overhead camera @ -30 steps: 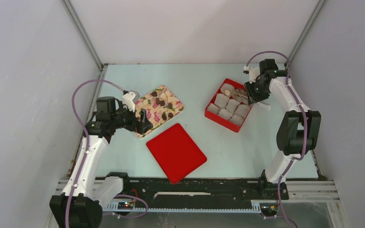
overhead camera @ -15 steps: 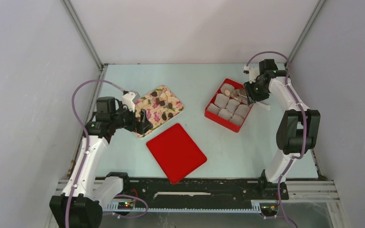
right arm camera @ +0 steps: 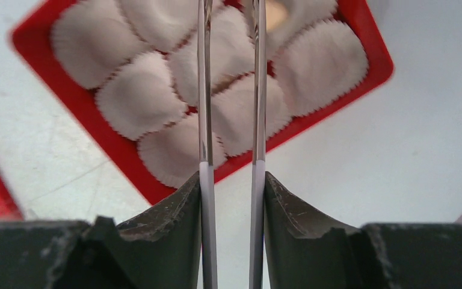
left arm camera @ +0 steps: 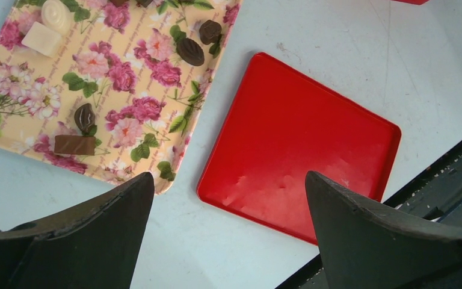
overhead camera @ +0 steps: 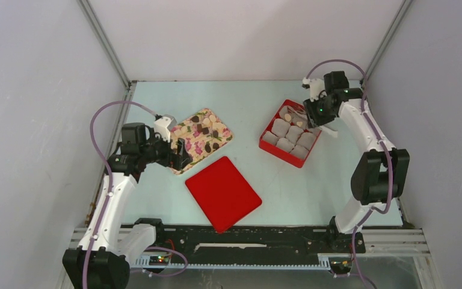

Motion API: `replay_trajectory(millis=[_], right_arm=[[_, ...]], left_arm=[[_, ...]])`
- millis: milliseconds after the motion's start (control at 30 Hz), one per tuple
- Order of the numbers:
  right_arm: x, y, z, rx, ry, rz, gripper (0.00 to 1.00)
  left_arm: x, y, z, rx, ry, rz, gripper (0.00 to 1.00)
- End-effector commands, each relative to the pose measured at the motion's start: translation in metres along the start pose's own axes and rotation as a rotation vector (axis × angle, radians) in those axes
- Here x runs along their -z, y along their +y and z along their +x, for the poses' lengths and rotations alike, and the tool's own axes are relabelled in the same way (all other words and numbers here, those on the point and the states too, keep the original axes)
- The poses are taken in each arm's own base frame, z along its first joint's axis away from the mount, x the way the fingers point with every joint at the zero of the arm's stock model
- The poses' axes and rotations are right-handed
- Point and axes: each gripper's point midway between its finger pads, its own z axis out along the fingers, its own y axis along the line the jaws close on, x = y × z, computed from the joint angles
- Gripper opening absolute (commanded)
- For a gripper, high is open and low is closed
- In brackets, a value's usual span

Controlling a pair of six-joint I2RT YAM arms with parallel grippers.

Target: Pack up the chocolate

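At the near side of the bench [overhead camera: 240, 102] lies the red lid [overhead camera: 223, 193], flat and set aside so the box is free for filling. My left gripper [left arm camera: 228, 176] hangs wide open and empty, over the near corner of the flowered tray [left arm camera: 138, 78]. The chocolate [left arm camera: 74, 144] is scattered there. The brown bar lies crosswise in the wrist view and one dark oval slants toward the lid. Farther off, my right gripper [right arm camera: 231, 177] pinches thin tweezers [right arm camera: 205, 120] above the paper cups [right arm camera: 138, 102] in the red box [right arm camera: 120, 158] — for delicate placing, I think.
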Motion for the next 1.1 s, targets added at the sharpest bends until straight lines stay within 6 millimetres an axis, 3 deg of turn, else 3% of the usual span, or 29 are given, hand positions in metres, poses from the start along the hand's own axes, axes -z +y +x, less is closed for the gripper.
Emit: replay_trajectory(millis=[0, 200, 467, 800, 1067], right_arm=[[0.032, 0.054, -0.054, 0.153, -0.188, -0.079, 0.38], [0.02, 0.136, -0.077, 0.294, -0.177, -0.216, 0.37], [-0.013, 0.213, -0.105, 0.4, -0.142, -0.326, 0.38], [-0.055, 0.253, -0.107, 0.456, -0.071, -0.358, 0.38], [-0.079, 0.251, -0.099, 0.477, -0.032, -0.299, 0.41]], left_arm=[[0.008, 0.006, -0.014, -0.052, -0.042, -0.051, 1.0], [0.014, 0.021, -0.014, -0.04, -0.06, -0.13, 1.0], [0.024, 0.026, -0.013, -0.025, -0.097, -0.165, 1.0], [0.033, 0.024, -0.012, -0.019, -0.136, -0.169, 1.0], [0.032, 0.024, -0.012, -0.018, -0.138, -0.163, 1.0]])
